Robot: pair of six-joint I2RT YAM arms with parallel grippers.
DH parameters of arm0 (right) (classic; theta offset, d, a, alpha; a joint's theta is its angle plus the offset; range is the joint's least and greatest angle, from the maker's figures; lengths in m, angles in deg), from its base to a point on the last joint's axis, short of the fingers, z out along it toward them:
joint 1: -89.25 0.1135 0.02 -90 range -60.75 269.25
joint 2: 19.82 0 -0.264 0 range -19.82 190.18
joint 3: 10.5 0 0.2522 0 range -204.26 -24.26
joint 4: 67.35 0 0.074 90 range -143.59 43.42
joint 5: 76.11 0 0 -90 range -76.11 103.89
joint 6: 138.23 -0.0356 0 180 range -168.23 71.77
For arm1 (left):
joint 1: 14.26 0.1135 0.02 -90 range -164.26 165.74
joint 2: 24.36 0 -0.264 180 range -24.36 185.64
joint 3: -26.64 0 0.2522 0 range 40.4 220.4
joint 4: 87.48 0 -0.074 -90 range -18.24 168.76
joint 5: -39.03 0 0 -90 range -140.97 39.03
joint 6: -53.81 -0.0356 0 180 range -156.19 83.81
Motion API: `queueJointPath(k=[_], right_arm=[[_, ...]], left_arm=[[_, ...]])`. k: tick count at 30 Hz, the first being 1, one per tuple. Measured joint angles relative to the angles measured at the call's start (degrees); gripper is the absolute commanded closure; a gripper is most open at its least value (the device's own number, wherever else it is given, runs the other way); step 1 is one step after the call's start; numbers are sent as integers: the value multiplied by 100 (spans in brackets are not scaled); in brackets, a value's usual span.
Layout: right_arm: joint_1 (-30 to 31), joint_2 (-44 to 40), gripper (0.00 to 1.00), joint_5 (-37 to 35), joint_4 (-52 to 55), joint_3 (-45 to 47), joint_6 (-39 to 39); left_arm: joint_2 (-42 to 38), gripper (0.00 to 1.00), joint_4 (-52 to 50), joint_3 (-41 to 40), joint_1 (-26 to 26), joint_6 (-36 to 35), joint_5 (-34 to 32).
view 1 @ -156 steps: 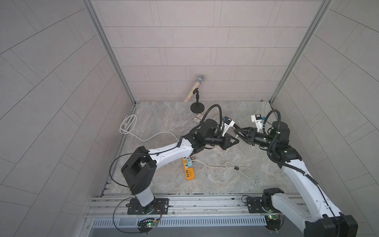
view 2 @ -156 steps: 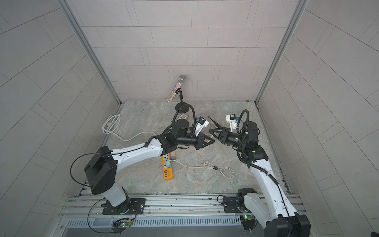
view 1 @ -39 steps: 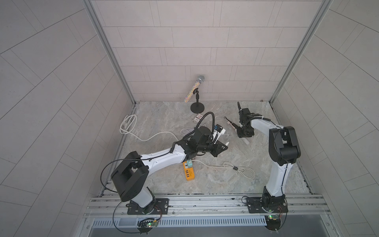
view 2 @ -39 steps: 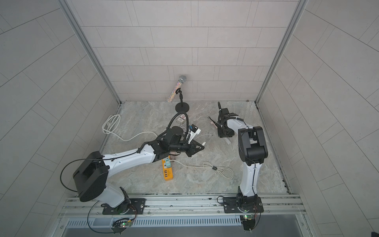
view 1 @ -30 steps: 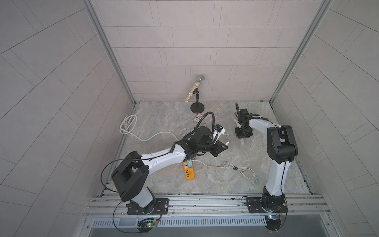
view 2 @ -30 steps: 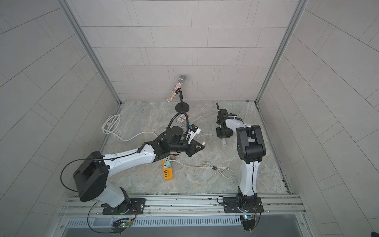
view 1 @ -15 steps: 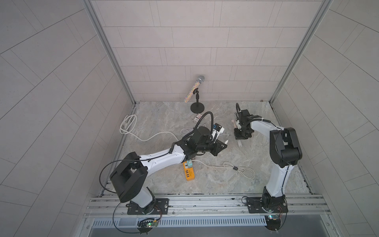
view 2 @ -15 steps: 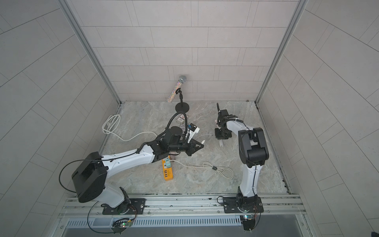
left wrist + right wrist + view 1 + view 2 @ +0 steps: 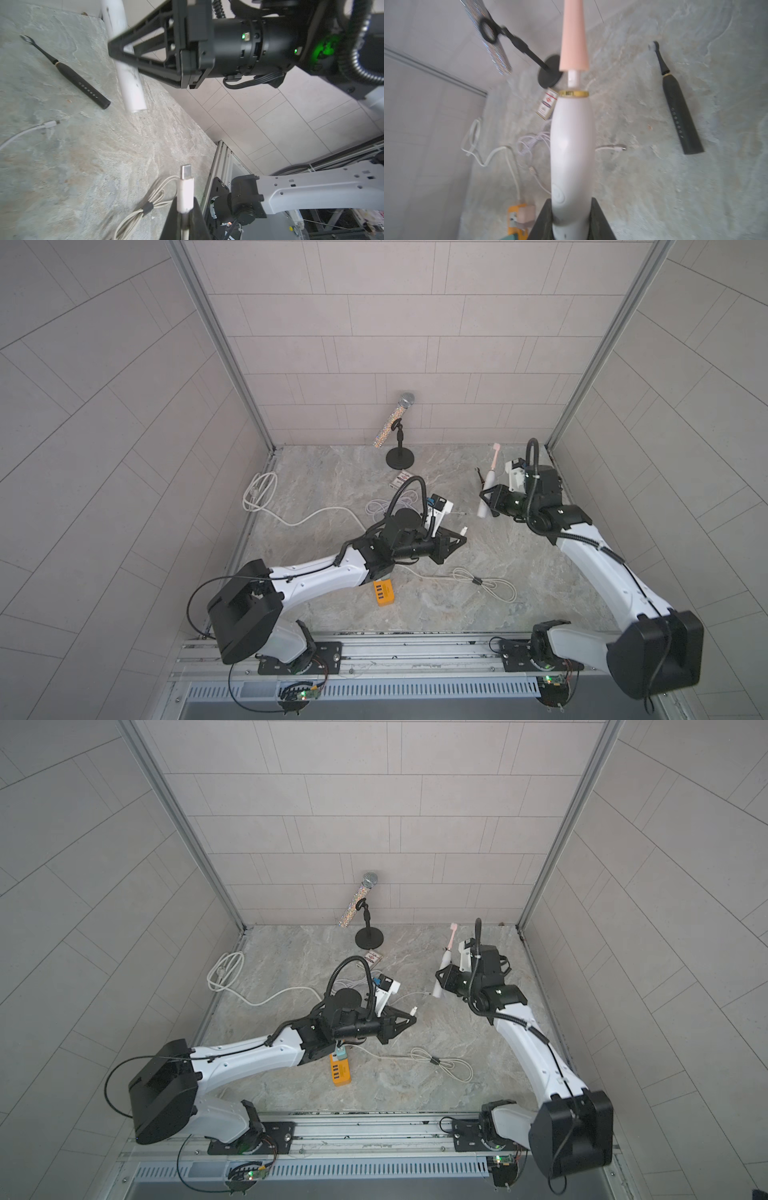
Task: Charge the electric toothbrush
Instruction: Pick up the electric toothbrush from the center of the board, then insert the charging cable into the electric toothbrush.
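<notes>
While right tool (image 9: 483, 498) grips toothbrush (image 9: 571, 135), bare floor (image 9: 476, 558) lies toward left tool (image 9: 462, 536).

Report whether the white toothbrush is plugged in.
Unplugged. The cable plug in the left tool sits apart from the white toothbrush in the right tool.

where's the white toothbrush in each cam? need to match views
Both top views: white toothbrush right rear of table, tilted, held by right claw.
Left wrist: white handle crossed by that claw; head out of frame.
Right wrist: mid-frame, in the claw.
Shared landmark: black toothbrush beside it in both wrist views, half hidden in a top view.
</notes>
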Motion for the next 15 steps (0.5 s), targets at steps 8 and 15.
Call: queueJointPath(k=[8,15], right_arm=[[264,-933,92,376,-1519,634,-1709],[264,-1132,93,896,-2472,922,-2627]], left_arm=[[101,100,605,-48,-337,330,81],[17,100,953,-48,-319,457,129]])
